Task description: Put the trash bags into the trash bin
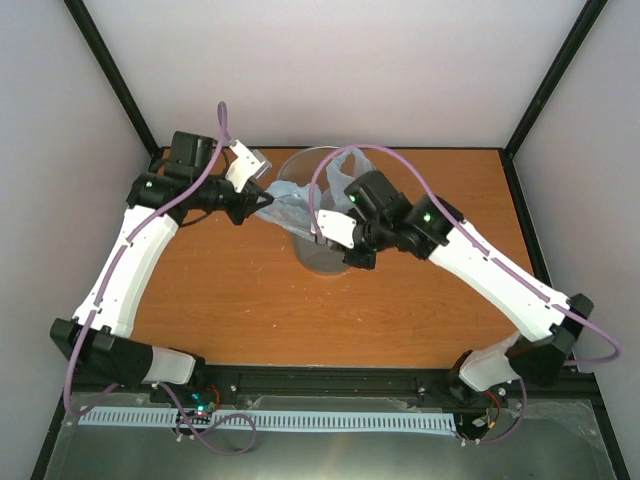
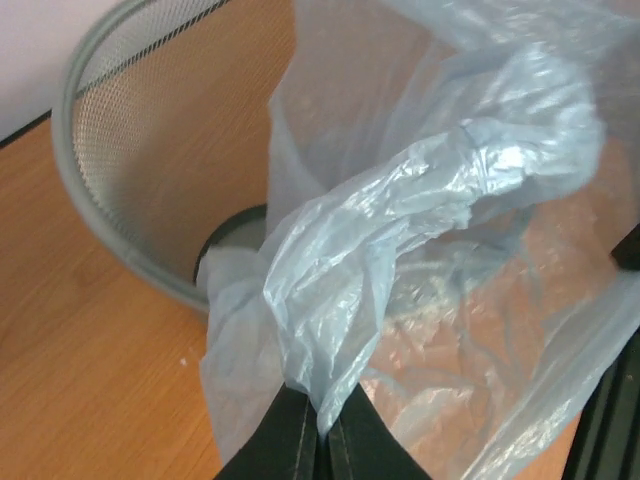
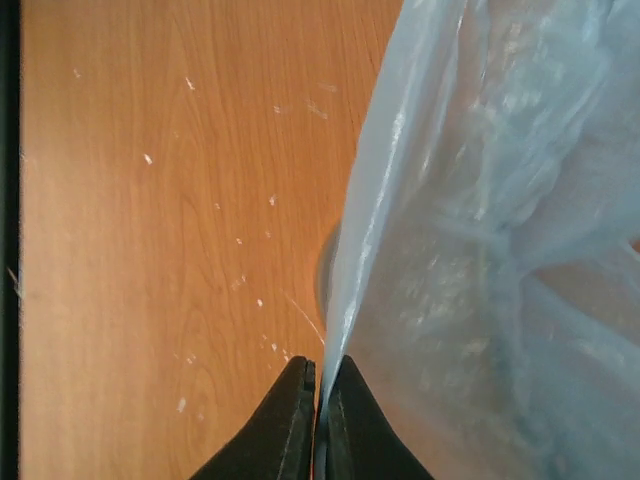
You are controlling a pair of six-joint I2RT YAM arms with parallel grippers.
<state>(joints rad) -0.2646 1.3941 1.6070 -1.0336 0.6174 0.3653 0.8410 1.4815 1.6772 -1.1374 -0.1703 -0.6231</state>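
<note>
Orange wood-grain table (image 1: 220,300), flecked with pale specks, enclosed by plain white walls (image 1: 350,70) and black frame posts (image 1: 112,75); the trash bin (image 1: 322,260) stands upright near the table's middle, toward the back. A pale blue translucent trash bag (image 1: 290,208) lies across the bin's mouth, part inside and part hanging beyond the rim; whether it is one bag or several cannot be told. The left gripper (image 1: 258,205), just left of the bin, has its fingers clenched on a bunched fold of film. The right gripper (image 1: 322,232), over the bin's near side, pinches a thin edge of film, jaws pressed together. Likely faults: opposed pulls may stretch or tear the thin film; a sideways tug could tip or slide the light bin; the narrow edge may slip from the right pinch; film released outside the rim would drape down the bin's wall instead of dropping in
</note>
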